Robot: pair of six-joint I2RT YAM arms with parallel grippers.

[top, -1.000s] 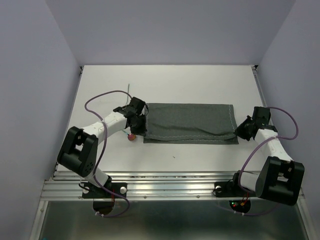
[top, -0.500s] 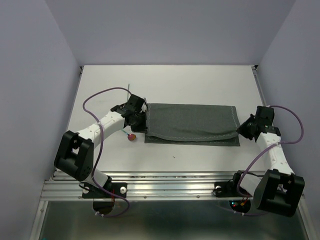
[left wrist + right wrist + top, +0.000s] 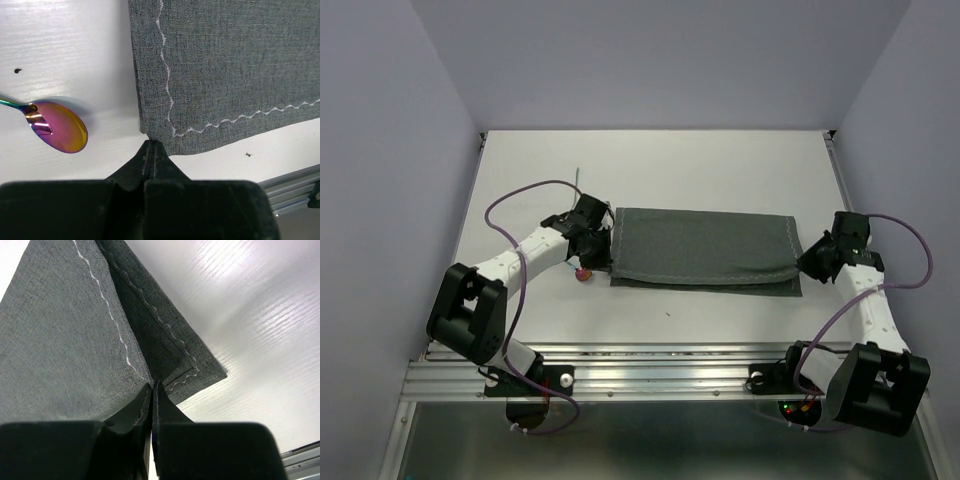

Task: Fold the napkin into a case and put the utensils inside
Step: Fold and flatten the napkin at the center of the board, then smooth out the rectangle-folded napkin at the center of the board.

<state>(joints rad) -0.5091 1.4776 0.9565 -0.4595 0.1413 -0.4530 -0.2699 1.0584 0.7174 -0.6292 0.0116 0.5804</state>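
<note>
White bench (image 3: 660,165) stretches wide toward its far edge. Left gripper (image 3: 604,251) is pinched tight on the napkin (image 3: 705,248) at its left end, right gripper (image 3: 811,262) likewise at its right end. Folded napkin spans mid-bench; spoon (image 3: 61,133) lies beside its left end.

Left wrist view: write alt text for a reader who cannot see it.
The left gripper, its two black fingers shut, pinches the corner of a dark grey fabric napkin with white zigzag stitching. Left of it, apart from the cloth, a spoon with a shiny pink-purple oval bowl lies on the white table.
</note>
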